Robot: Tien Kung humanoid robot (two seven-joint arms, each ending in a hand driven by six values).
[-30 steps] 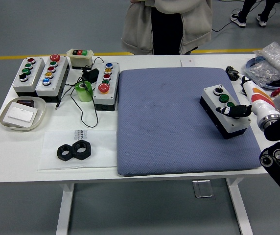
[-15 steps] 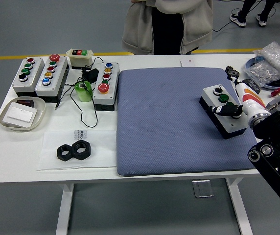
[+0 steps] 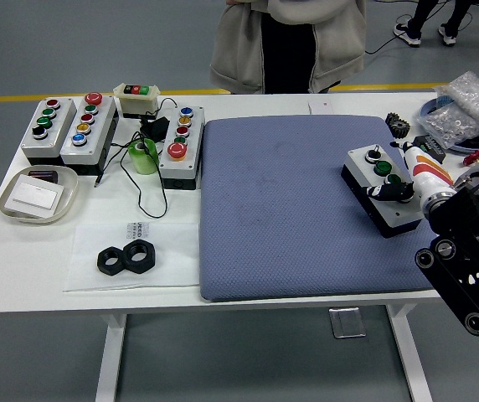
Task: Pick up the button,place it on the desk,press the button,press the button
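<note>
A grey button box [image 3: 385,194] with a black base lies on the blue mat [image 3: 306,205] at its right side. Its top carries a black selector and two green buttons. My right hand [image 3: 388,190] reaches in from the right edge, black fingers curled over the box's lower green button and held above the lid. The white and orange forearm [image 3: 428,172] runs back to the black arm links at the lower right. The hand holds nothing. No left arm shows.
Three more button boxes [image 3: 80,126] and a small switch box [image 3: 136,98] stand at the back left with a green tape roll [image 3: 144,155]. A white tray [image 3: 38,194] and two black nuts [image 3: 127,256] lie left. A person [image 3: 285,42] stands at the far side. Bagged parts [image 3: 466,113] sit back right.
My right hand has slid slightly left and down over the box top, and the black arm links have swung up and left into the lower right of the view. The box stays put.
</note>
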